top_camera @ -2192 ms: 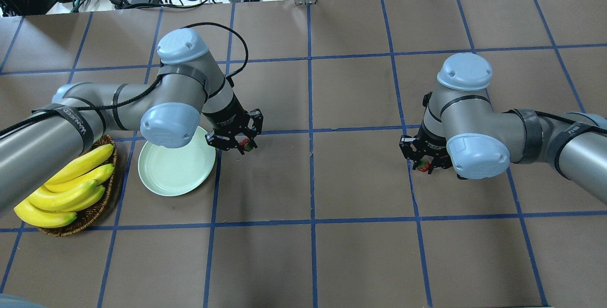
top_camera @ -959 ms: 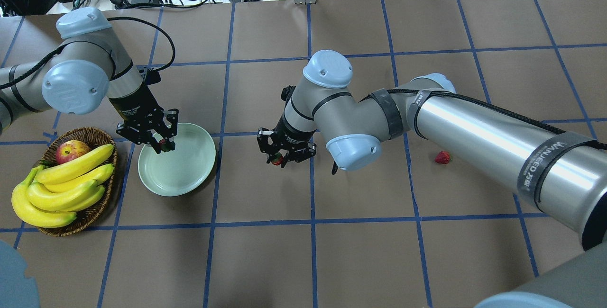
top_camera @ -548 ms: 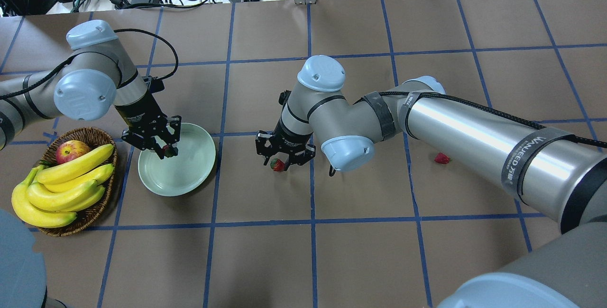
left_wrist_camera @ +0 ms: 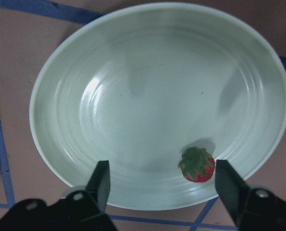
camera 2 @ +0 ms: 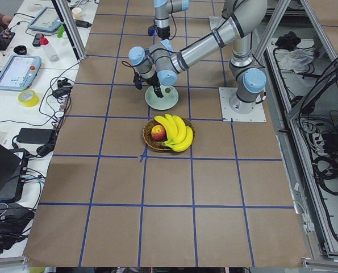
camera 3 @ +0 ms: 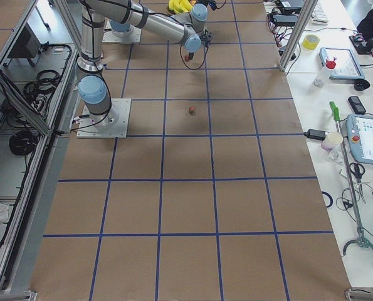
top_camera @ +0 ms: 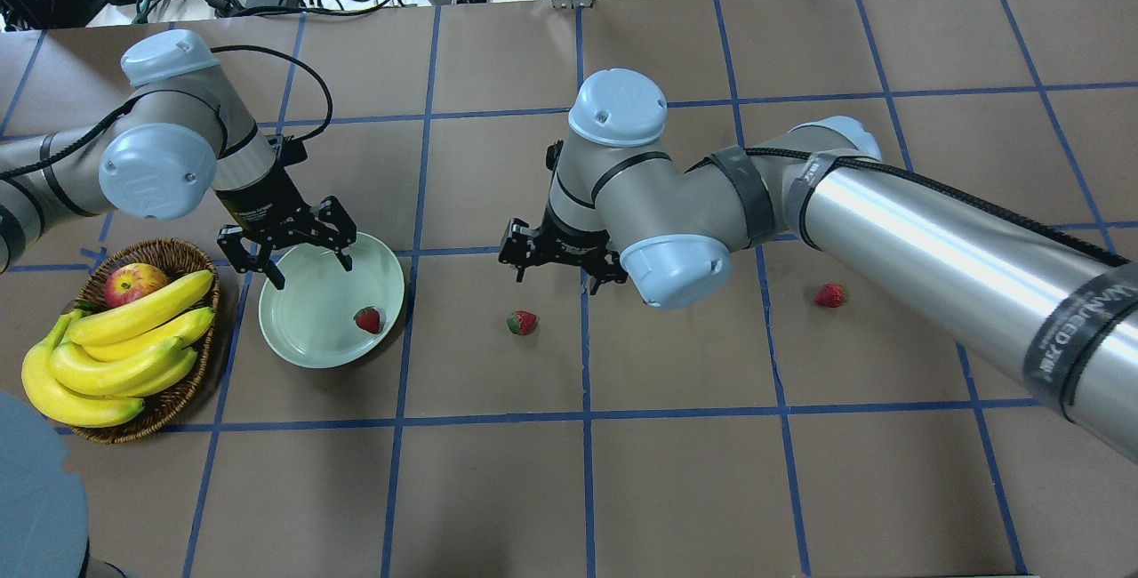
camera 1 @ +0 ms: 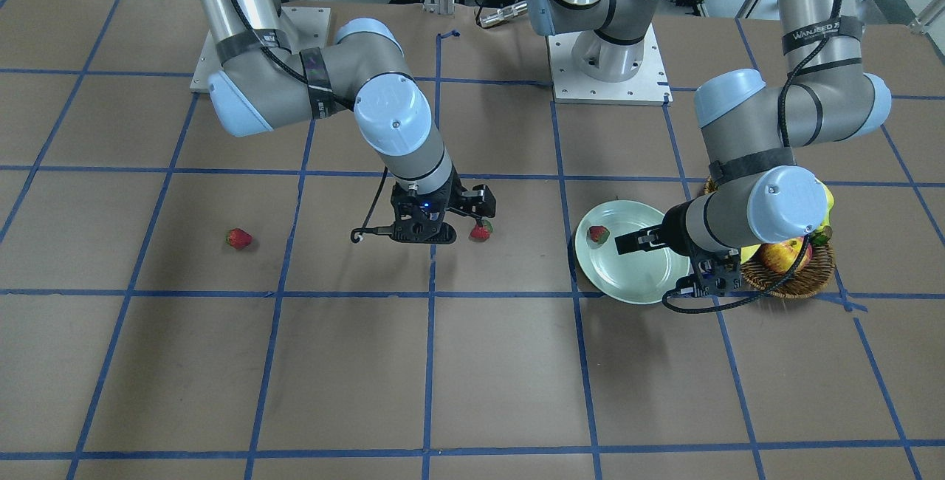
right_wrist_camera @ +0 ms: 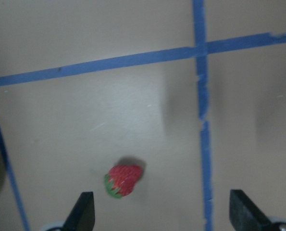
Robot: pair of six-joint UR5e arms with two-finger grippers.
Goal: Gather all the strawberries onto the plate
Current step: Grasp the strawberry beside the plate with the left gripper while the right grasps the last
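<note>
I read left gripper (top_camera: 311, 268) spread wide, nothing in it, hovering over the middle of the plate (top_camera: 307, 333). First strawberry (top_camera: 368, 320) lies in the plate by its right rim. Right gripper (top_camera: 556, 280) is fully open too and empty. Second strawberry (top_camera: 522, 322) sits on the table (top_camera: 676, 489) just near of it, right of the plate. Third strawberry (top_camera: 829, 295) lies well apart, further right
</note>
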